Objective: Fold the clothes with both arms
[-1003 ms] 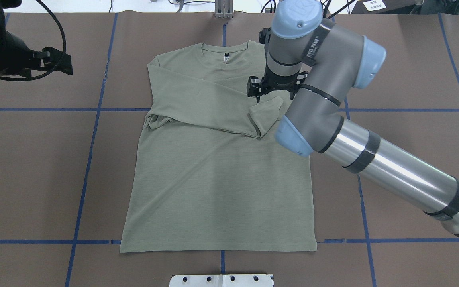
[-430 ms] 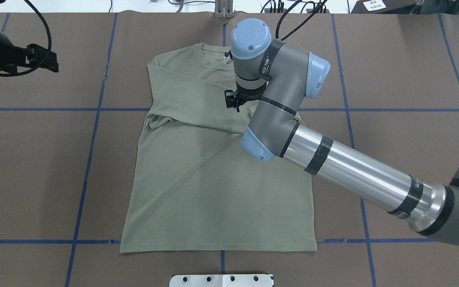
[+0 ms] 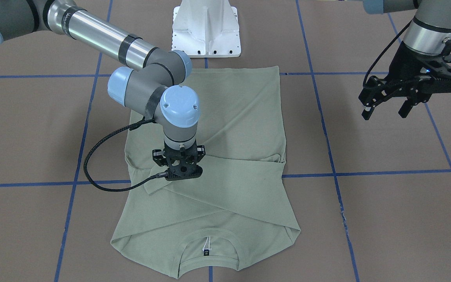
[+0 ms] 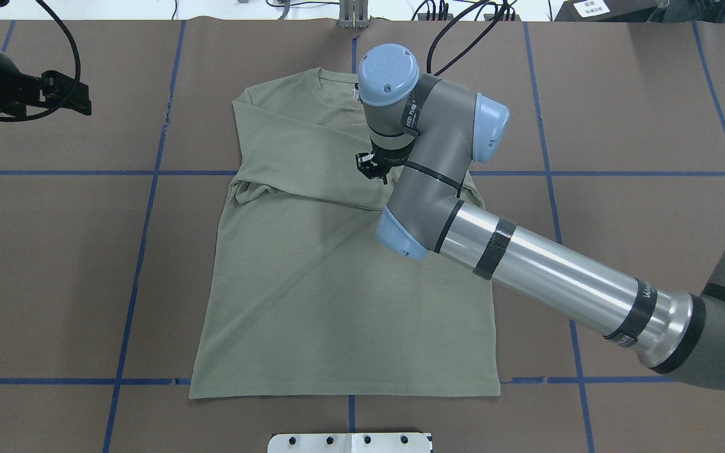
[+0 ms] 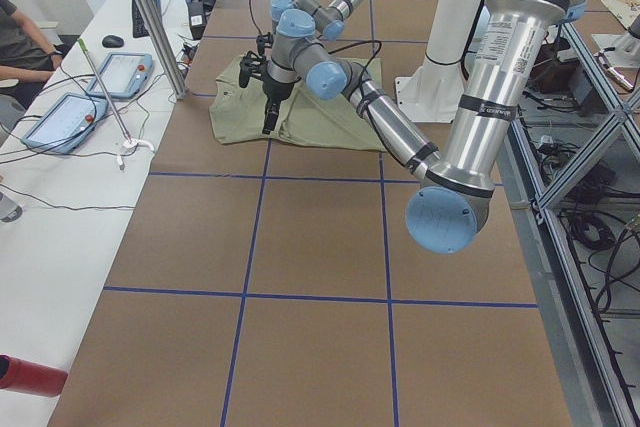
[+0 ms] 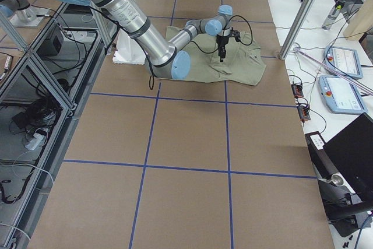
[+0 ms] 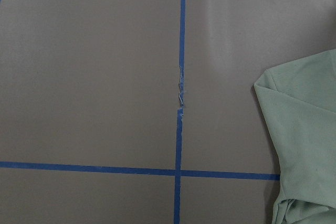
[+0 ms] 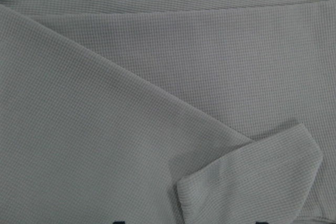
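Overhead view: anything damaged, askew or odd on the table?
Yes: the blue tape line beside the shirt is torn and frayed, clearest in the left wrist view. The shirt also bunches where the folded sleeve meets the armpit. Nothing else stands out.

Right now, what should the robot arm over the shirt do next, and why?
Probably finish closing the right gripper on the sleeve cuff. It is low and closing, and the cuff lies flat across the shirt's front, not yet pinched, so that fold seems unfinished.
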